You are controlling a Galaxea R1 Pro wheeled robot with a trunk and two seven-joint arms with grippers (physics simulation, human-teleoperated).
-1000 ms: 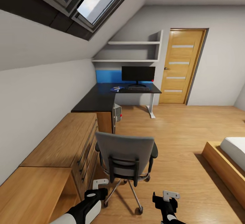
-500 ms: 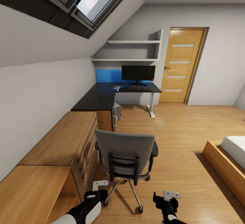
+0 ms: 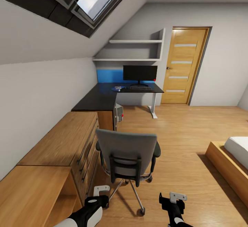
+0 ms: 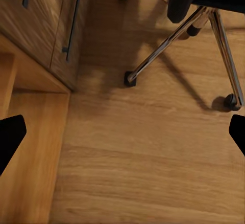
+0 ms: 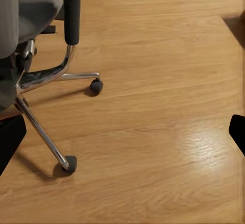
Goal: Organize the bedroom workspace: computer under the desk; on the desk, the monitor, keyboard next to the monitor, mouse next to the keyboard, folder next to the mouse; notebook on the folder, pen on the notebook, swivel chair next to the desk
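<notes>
The grey swivel chair (image 3: 127,153) stands on the wooden floor just ahead of me, its back turned my way and hiding its seat, so the folder is out of sight. Further off is the black L-shaped desk (image 3: 100,99) with the monitor (image 3: 140,73), the keyboard (image 3: 140,88) in front of it and a small blue-and-white object (image 3: 117,89) to its left. The computer (image 3: 119,113) sits under the desk. My left gripper (image 3: 99,196) (image 4: 122,137) and right gripper (image 3: 173,200) (image 5: 122,137) hang open and empty over the floor by the chair's chrome legs (image 4: 173,45) (image 5: 43,132).
A wooden chest of drawers (image 3: 65,144) and a lower cabinet (image 3: 31,192) run along the left wall. A bed frame (image 3: 227,165) stands at the right. A closed door (image 3: 182,66) and wall shelves (image 3: 136,51) are at the back. Open floor lies right of the chair.
The whole picture has shifted a little, so the camera has moved. The left gripper sits slightly lower in the head view, the right one a bit further right.
</notes>
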